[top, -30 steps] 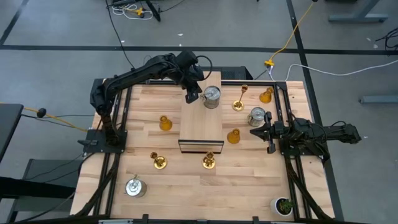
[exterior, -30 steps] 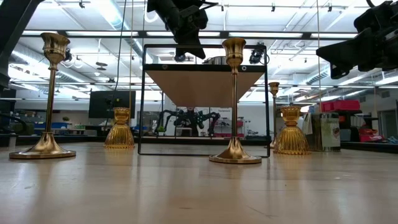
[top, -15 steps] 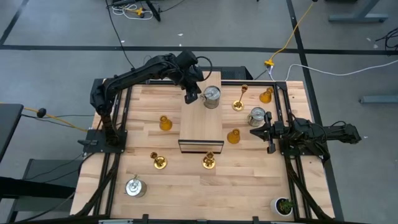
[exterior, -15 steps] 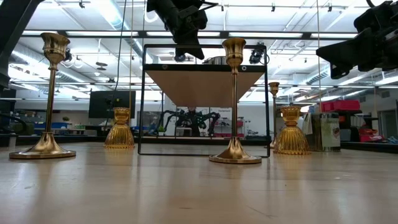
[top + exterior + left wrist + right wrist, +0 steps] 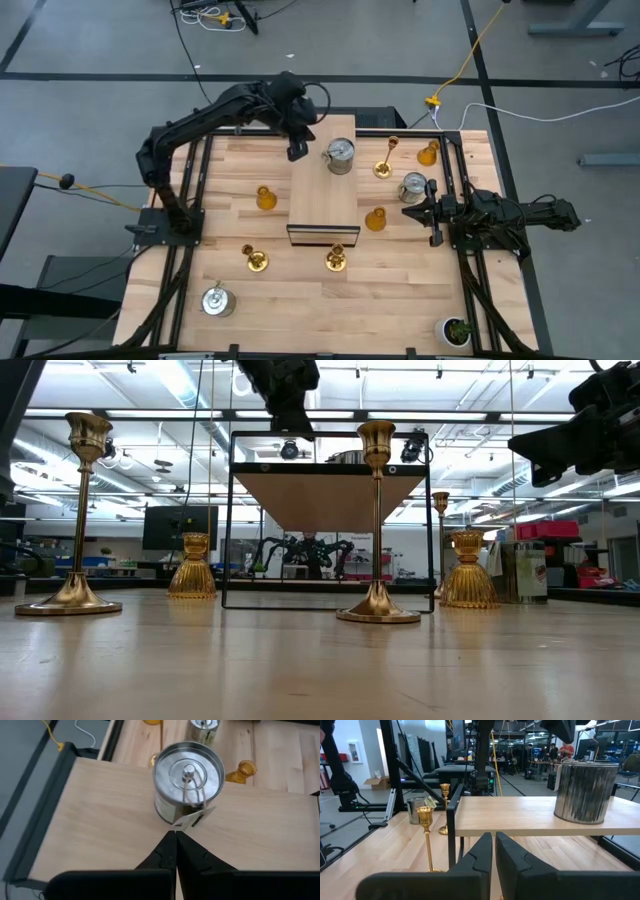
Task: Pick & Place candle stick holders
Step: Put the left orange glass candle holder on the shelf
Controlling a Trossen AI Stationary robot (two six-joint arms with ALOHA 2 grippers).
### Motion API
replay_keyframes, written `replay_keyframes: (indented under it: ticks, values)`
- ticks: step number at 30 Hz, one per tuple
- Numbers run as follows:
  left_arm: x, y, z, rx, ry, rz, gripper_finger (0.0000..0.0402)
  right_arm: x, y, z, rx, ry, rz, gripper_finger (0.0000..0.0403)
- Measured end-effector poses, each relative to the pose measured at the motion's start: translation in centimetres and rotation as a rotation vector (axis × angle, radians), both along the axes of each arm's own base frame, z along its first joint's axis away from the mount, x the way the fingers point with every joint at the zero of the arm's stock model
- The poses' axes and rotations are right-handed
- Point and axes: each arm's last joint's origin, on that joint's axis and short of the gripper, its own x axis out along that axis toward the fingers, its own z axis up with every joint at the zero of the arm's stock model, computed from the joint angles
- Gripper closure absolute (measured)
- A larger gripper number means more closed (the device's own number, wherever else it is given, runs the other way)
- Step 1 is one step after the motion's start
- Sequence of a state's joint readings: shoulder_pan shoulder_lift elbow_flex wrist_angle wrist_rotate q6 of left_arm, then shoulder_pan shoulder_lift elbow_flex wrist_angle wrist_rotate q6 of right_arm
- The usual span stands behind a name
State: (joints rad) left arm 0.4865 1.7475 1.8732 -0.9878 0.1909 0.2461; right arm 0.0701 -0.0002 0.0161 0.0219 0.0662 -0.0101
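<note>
Left gripper: clenched on nothing, fingertips pressed together, raised over the far left corner of the wooden stand, just beside the silver can
Right gripper: pinched closed and empty, waiting at the table's right edge, pointing toward the stand
Can on stand: upright on the stand's far end, lid with a wire handle and a paper tag hanging off it, free of both grippers
Second can: on the table right of the stand, just beyond the right gripper's tip
Third can: near the table's near left corner
Gold candlesticks: one at the far right beside the stand, two on the near side, left of and just in front of the stand
Amber holders: one left of the stand, one right of it, one at the far right edge
Potted plant: near right corner
</note>
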Motion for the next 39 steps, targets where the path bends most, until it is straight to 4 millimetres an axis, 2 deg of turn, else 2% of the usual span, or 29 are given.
replay_keyframes:
  ticks: [4,10,39]
  values:
    - [-0.6,-0.3,0.8,0.011,-0.013,0.002,0.0396,0.0,0.0,0.0,0.000,0.000,0.000,0.0376]
    - [-1.3,-0.4,0.7,-0.007,0.023,0.008,0.0397,0.0,0.0,0.0,0.000,0.000,0.001,0.0376]
    - [-1.8,-0.8,0.2,-0.043,0.101,-0.003,0.0398,0.0,0.0,0.0,0.000,0.000,0.004,0.0376]
